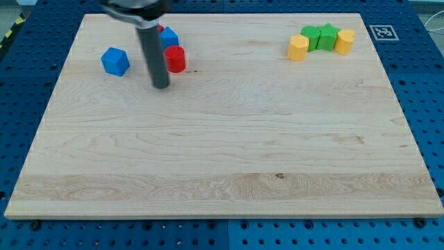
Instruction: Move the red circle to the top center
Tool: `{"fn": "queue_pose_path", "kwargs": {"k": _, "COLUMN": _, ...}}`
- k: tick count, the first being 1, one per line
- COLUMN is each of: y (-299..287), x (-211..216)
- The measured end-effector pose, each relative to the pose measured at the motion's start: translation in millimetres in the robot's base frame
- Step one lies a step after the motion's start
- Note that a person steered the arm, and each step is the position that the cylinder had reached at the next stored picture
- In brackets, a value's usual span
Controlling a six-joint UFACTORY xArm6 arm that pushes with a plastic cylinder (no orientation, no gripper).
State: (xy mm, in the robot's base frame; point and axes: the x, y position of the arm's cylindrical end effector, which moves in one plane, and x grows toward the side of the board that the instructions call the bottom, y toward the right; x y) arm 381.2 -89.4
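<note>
Red circle (175, 60) was the target, but notes ran largest to smallest. Table (222, 153): pale wooden board, smooth grain, mostly bare. My tip (161, 86) sat just left of and slightly below the red circle, very near, contact not certain. No claw on this rig, only a rod, so nothing to spread or pinch.

Blue block (115, 61), chunky, stood well to the view's left of the rod. A second blue block (168, 36) lay just above the red circle, close or touching. Behind the rod a scrap of red showed; shape not readable. Far at top right: two yellow blocks (298, 47) (345, 41) flanking two green ones (310, 36) (327, 35).

Red circle: short upright cylinder, upper left region. Judged light, rigid, likely to slide easily and roll off a glancing push. Best contact: its left side, centred, pushing rightward.
</note>
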Motion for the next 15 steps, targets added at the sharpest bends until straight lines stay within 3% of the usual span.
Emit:
{"fn": "queue_pose_path", "kwargs": {"k": 1, "y": -13.6, "x": -18.7}}
{"fn": "queue_pose_path", "kwargs": {"k": 2, "y": -31.9, "x": 13.9}}
{"fn": "queue_pose_path", "kwargs": {"k": 3, "y": -74.8, "x": -2.5}}
{"fn": "queue_pose_path", "kwargs": {"k": 5, "y": -37.9, "x": -57.9}}
{"fn": "queue_pose_path", "kwargs": {"k": 6, "y": -19.3, "x": -63.1}}
{"fn": "queue_pose_path", "kwargs": {"k": 11, "y": 63.5, "x": -30.2}}
{"fn": "queue_pose_path", "kwargs": {"k": 13, "y": 21.9, "x": -45.1}}
{"fn": "queue_pose_path", "kwargs": {"k": 15, "y": 59.2, "x": -42.1}}
